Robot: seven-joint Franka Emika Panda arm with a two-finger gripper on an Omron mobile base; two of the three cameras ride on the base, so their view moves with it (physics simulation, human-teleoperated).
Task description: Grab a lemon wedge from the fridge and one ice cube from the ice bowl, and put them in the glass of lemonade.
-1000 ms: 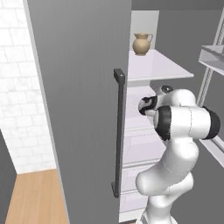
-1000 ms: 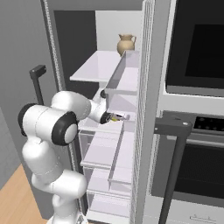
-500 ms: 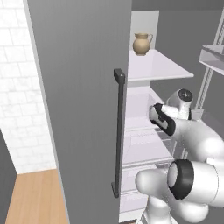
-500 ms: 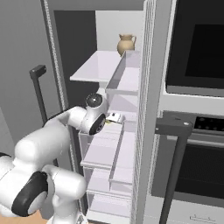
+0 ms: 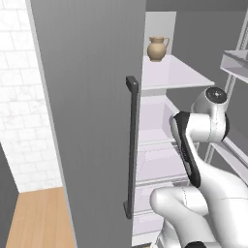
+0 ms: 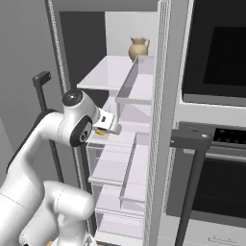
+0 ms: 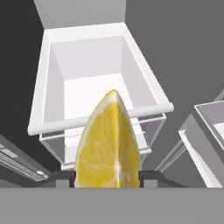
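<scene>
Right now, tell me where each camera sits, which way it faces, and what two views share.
Left base view: behind the arm's left, facing the open fridge past its door handle; white arm at lower right.
Right base view: behind the arm's right, facing fridge shelves beside the wall oven; arm at lower left, gripper by the shelves.
Hand view: on the hand, looking along the gripper at the held lemon wedge above a white bin.
Both base views share the clay jug on the top shelf.

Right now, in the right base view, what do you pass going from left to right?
Dark fridge door handle → robot arm → gripper holding the lemon wedge → clay jug on the top fridge shelf → black wall oven.
</scene>
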